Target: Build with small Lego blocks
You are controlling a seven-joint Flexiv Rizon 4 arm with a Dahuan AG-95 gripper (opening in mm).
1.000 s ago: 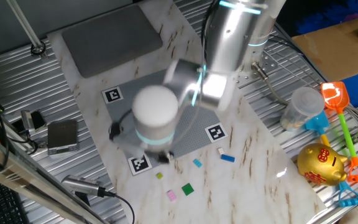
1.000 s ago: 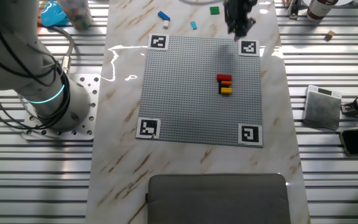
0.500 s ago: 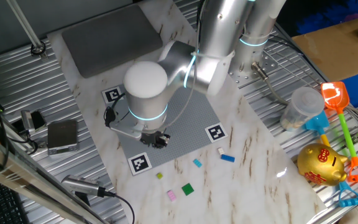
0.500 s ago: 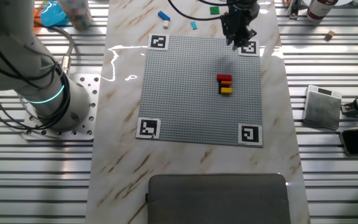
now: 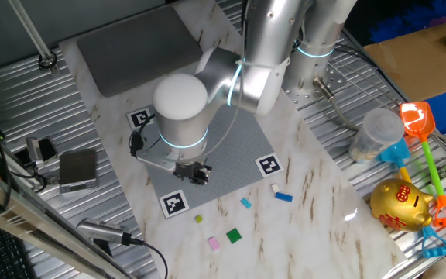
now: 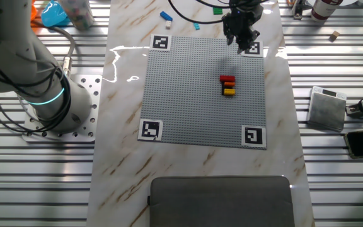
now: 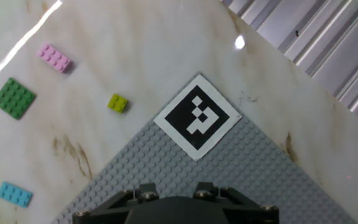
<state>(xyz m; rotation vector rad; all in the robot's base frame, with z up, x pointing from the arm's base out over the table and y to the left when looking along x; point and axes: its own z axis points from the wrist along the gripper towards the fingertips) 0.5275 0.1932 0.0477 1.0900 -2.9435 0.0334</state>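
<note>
Loose small Lego blocks point(image 7: 117, 103) scattered on the table point(image 7: 135, 50) beside the plate corner; light, rigid, slick, best pinched across flat sides. End effector point(image 6: 240, 34) above that corner, slightly open.

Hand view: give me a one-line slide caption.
Gripper camera over the grey plate's marker corner, with pink, green, yellow-green and light blue Lego blocks loose on the marble.

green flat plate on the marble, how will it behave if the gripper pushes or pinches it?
The green plate looks rigid and very thin, so a side pinch probably finds little edge. It lies flat on glossy marble, so a push likely slides it rather than tipping. Being small, it is probably very light.
</note>
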